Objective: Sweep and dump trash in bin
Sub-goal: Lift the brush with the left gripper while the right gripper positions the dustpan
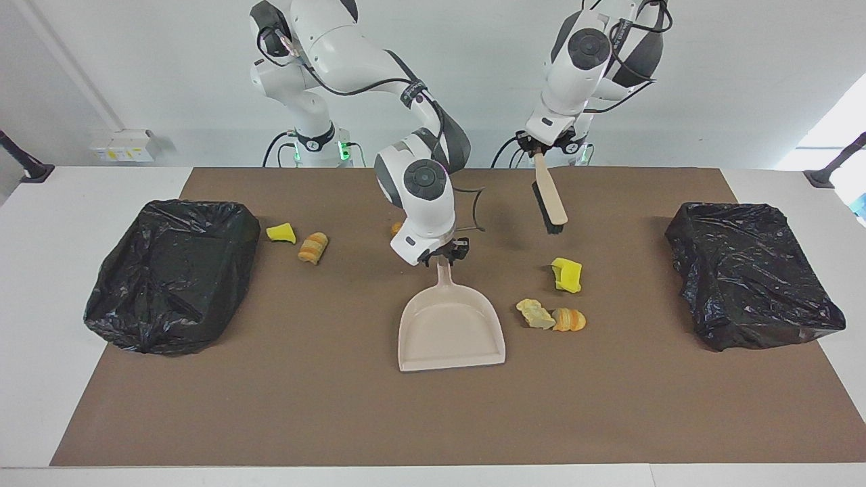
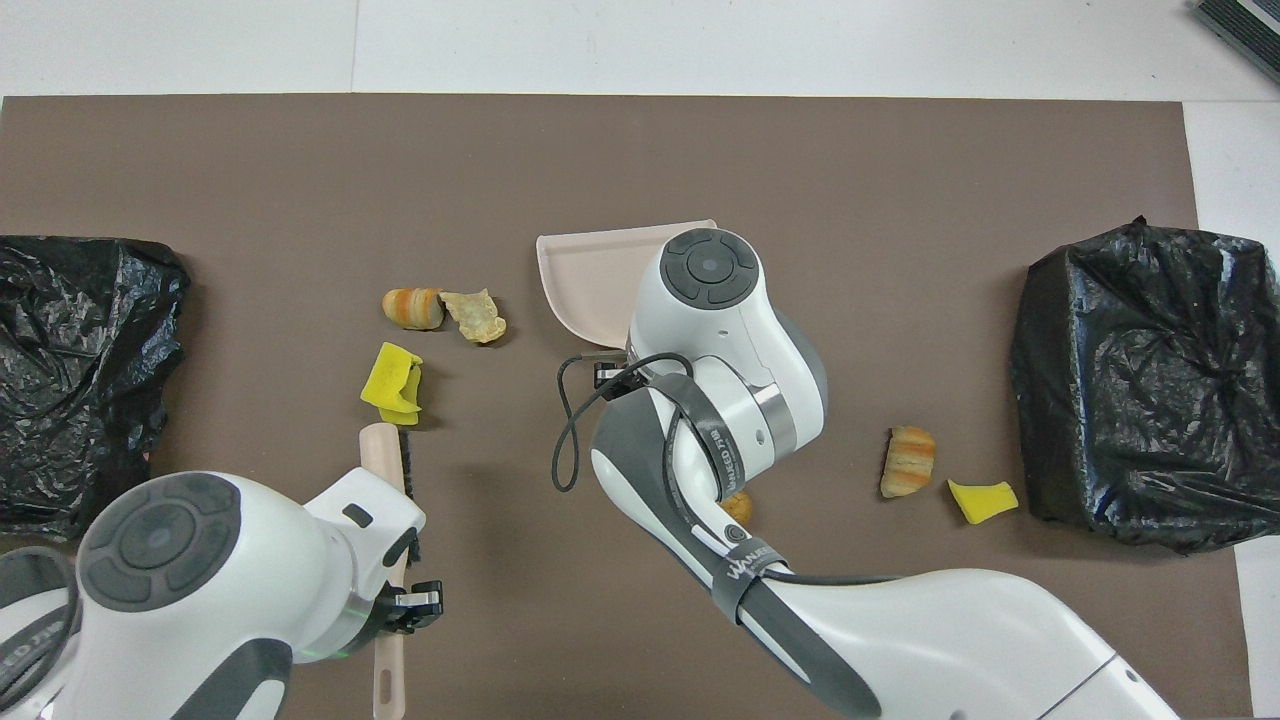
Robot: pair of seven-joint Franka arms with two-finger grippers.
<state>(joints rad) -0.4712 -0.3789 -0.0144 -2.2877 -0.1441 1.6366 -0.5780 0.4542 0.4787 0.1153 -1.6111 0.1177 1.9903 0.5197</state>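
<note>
The beige dustpan lies mid-mat, its handle pointing toward the robots. My right gripper is closing on that handle. My left gripper is shut on the brush, which hangs bristles down over the mat just short of a yellow sponge piece. A pale lump and an orange bread lump lie beside the pan. Toward the right arm's end lie another sponge piece and bread lump.
Two bins lined with black bags stand at the mat's ends, one at the right arm's end, the other at the left arm's. A small orange lump shows partly under the right arm.
</note>
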